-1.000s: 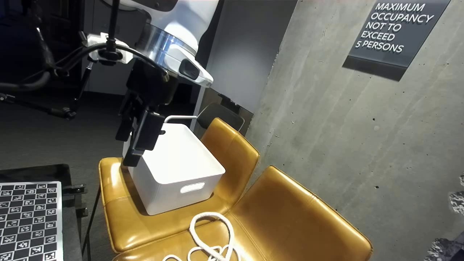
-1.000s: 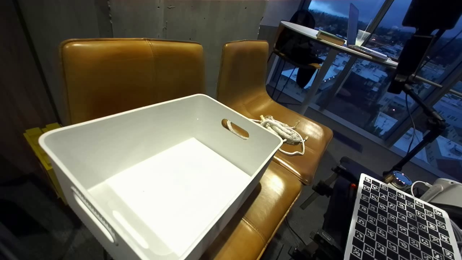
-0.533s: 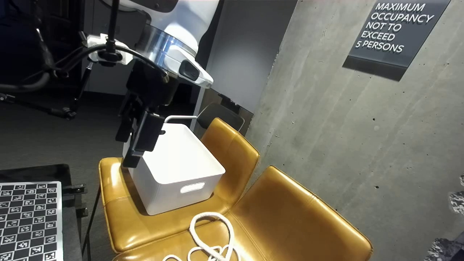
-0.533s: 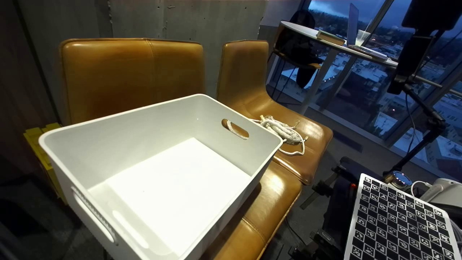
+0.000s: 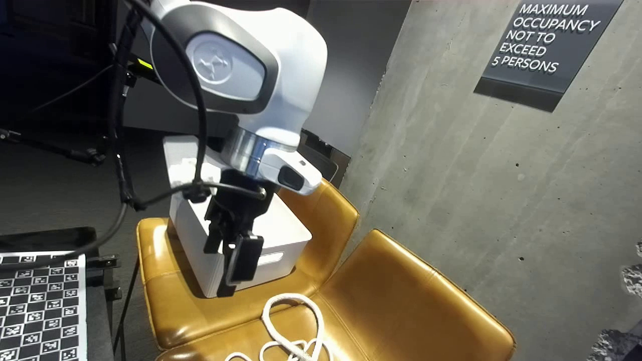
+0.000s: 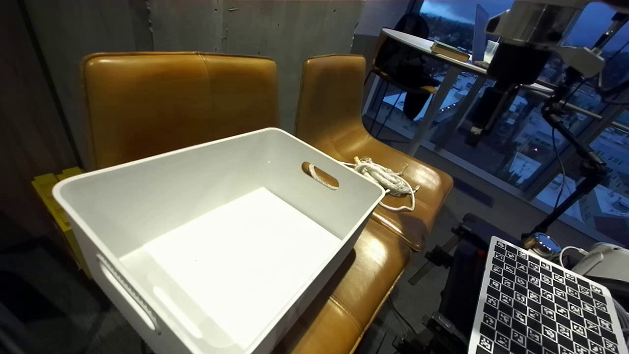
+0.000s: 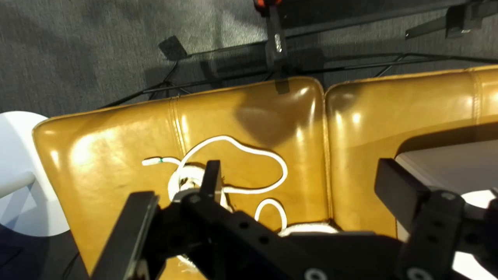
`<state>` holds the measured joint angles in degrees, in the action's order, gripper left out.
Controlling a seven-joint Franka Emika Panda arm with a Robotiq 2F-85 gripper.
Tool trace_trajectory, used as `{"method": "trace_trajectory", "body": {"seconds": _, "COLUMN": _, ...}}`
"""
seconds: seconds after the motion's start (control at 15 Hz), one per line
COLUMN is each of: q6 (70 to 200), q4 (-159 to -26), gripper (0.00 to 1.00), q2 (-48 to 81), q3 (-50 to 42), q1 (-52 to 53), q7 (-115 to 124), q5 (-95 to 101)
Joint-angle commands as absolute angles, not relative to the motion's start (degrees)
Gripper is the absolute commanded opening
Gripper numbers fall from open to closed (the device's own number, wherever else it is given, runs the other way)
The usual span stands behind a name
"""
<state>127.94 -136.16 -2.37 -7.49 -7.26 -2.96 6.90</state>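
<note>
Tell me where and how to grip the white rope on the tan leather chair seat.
I'd pinch the white rope at the outer bend of its wide loop, from straight above, jaws either side of the strand. There a single thin strand lies on the tan leather chair seat with leather showing both sides, apart from the bundled coil, so snagging seems unlikely.

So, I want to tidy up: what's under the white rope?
A tan chair seat shows around the white rope and through its loops; anything beneath the bundled coils is covered.
</note>
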Motion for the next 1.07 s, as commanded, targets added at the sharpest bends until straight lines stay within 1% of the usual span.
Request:
{"method": "trace_trajectory", "body": {"seconds": 0.0, "q6": 139.7, "q4": -134.2, "gripper": 1.00, "q2": 3.7, "q3": -8.5, "q1": -8.3, "q7": -2.2, "q5": 5.9}}
{"method": "trace_trajectory", "body": {"seconds": 0.33, "q6": 160.2, "q4": -132.8, "gripper": 1.00, "q2": 13.6, "q3": -8.4, "q1": -7.6, "q7": 6.3, "q5": 3.9}}
{"method": "trace_trajectory", "body": {"seconds": 0.53, "q6": 166.0, "q4": -128.4, "gripper": 1.00, "q2": 21.6, "q3": -8.7, "q1": -5.8, "q7": 12.3, "q5": 1.8}}
{"method": "trace_trajectory", "body": {"seconds": 0.67, "q6": 165.0, "q4": -122.9, "gripper": 1.00, "q2": 27.0, "q3": -7.6, "q1": -5.5, "q7": 14.5, "q5": -2.4}}
{"method": "trace_trajectory", "body": {"seconds": 1.0, "q6": 157.9, "q4": -107.8, "gripper": 1.00, "q2": 37.1, "q3": -4.6, "q1": -6.3, "q7": 19.0, "q5": -12.1}}
